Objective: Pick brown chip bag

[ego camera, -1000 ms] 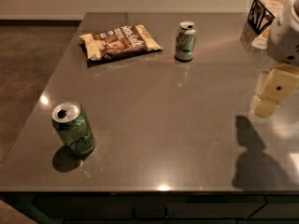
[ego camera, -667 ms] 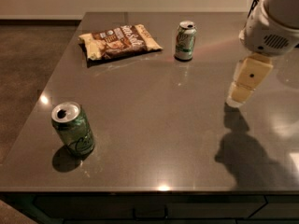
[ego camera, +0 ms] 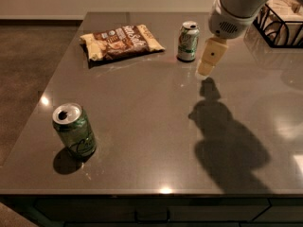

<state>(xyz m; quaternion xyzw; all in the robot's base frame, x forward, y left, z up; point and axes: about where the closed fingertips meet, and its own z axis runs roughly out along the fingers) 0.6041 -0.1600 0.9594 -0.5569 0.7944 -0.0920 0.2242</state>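
Nearest me on the desk [ego camera: 142, 122], a green soda can [ego camera: 74, 131] stands upright at the front left, well apart from everything else. It hasn't moved. Mid-desk on the right lies the arm's shadow [ego camera: 227, 136]. It has slid left with the arm over the last second. Above it hangs the gripper [ego camera: 206, 70], which has swung in from the right edge and now sits just right of the second green can [ego camera: 188, 41], clear of the surface as far as I can judge. I cannot tell how the jaws stand from here. Beyond, at the far left, the brown chip bag [ego camera: 122, 40] lies flat and untouched, left of that can. A wire basket [ego camera: 279, 25] sits in the far right corner. I judge this as approach only: I still need to carry on left past the can without clipping it.
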